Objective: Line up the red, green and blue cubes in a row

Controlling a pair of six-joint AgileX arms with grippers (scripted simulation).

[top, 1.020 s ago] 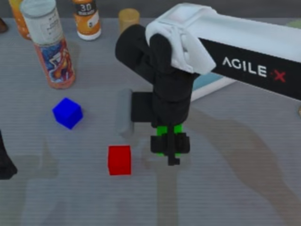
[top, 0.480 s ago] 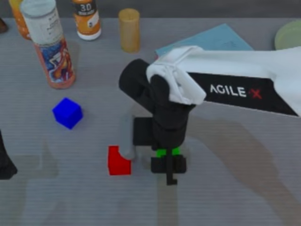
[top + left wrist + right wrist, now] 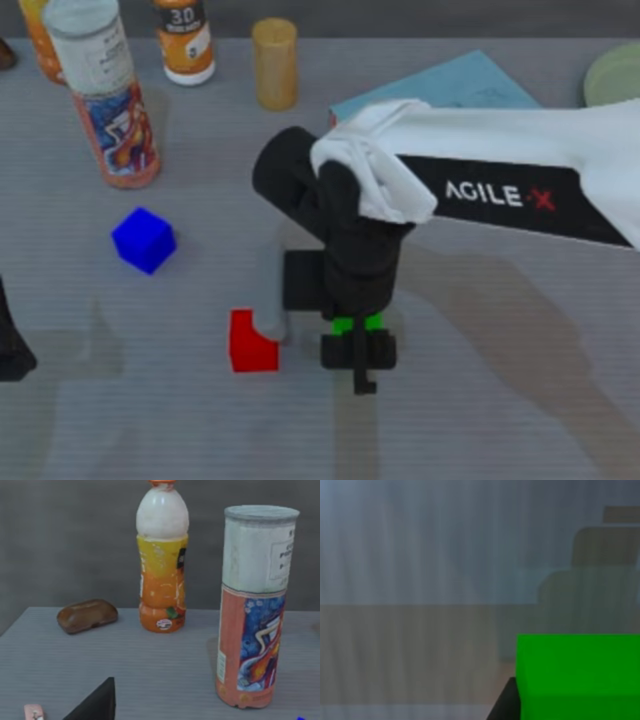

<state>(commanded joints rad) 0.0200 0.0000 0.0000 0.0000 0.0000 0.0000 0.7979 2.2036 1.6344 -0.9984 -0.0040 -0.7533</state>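
Observation:
My right gripper is shut on the green cube and holds it low over the table, just right of the red cube. Only a sliver of green shows under the wrist in the top view. In the right wrist view the green cube fills the lower corner, with one dark finger against its side. The blue cube sits apart, farther left and back. My left arm is parked at the table's left edge, gripper open, one finger showing.
A tall chips can, two orange bottles, and a yellow cylinder stand along the back. A light-blue book and a pale green plate lie at back right. A brown lump sits near the bottle.
Over the last second my right arm came forward and down with the green cube, ending beside the red cube. It has barely moved in the last half second.

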